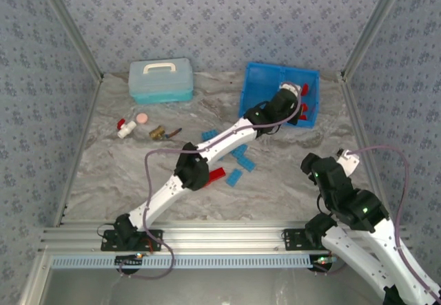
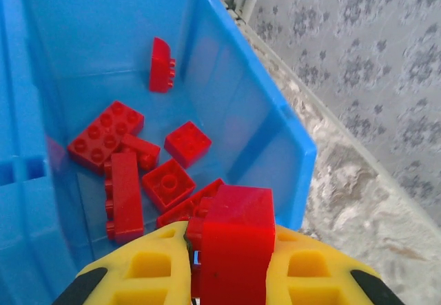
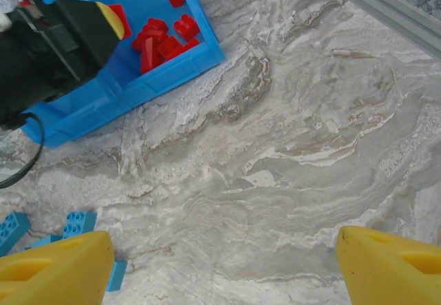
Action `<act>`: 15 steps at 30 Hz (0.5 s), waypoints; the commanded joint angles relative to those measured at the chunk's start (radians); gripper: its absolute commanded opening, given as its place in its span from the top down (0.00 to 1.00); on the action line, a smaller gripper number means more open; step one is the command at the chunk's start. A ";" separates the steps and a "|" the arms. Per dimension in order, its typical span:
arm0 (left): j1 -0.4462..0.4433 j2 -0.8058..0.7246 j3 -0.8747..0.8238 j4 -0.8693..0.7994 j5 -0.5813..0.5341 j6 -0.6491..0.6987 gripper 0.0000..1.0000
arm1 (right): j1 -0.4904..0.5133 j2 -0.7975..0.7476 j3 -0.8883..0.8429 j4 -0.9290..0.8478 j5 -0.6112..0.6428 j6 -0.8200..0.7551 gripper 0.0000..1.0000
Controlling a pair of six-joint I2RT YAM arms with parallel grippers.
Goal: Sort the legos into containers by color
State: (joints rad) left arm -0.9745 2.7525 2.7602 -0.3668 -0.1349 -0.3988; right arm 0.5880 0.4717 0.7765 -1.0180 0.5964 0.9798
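Jaws of the left gripper (image 2: 231, 267) pinched a red brick (image 2: 238, 229) with the red pile (image 2: 169, 181) beneath them in the tray (image 2: 269, 133) (right gripper (image 3: 224, 264) gaped, empty), so releasing low seemed wisest.

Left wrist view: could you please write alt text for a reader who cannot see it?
The left gripper holds a red plastic studded brick over a bright blue plastic tray compartment where several red bricks lie; grey marbled tabletop at right.
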 commanded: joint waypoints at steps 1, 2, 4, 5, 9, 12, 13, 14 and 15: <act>-0.007 0.000 -0.040 0.219 -0.030 0.124 0.87 | 0.007 -0.004 0.019 -0.044 -0.033 0.013 0.13; -0.007 0.019 -0.036 0.246 -0.049 0.141 0.87 | 0.007 -0.003 0.029 -0.054 -0.041 0.018 0.13; 0.000 0.079 0.034 0.256 -0.059 0.146 0.84 | 0.008 -0.006 0.045 -0.065 -0.061 0.025 0.12; 0.005 0.105 0.062 0.262 -0.044 0.144 0.81 | 0.008 -0.007 0.050 -0.071 -0.063 0.029 0.12; 0.008 0.145 0.072 0.302 -0.029 0.167 0.56 | 0.009 -0.010 0.051 -0.069 -0.059 0.025 0.10; 0.009 0.138 0.072 0.306 -0.032 0.178 0.45 | 0.009 -0.009 0.043 -0.062 -0.056 0.023 0.09; 0.009 0.130 0.072 0.307 -0.034 0.185 0.44 | 0.009 -0.010 0.038 -0.057 -0.059 0.024 0.09; 0.010 0.121 0.072 0.307 -0.035 0.190 0.44 | 0.009 -0.009 0.038 -0.052 -0.060 0.023 0.09; 0.009 0.107 0.072 0.303 -0.037 0.198 0.44 | 0.007 -0.010 0.035 -0.050 -0.061 0.023 0.09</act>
State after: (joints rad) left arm -0.9668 2.8922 2.7903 -0.1219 -0.1612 -0.2367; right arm 0.5880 0.4717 0.8036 -1.0508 0.5404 0.9840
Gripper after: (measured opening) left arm 0.563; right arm 0.911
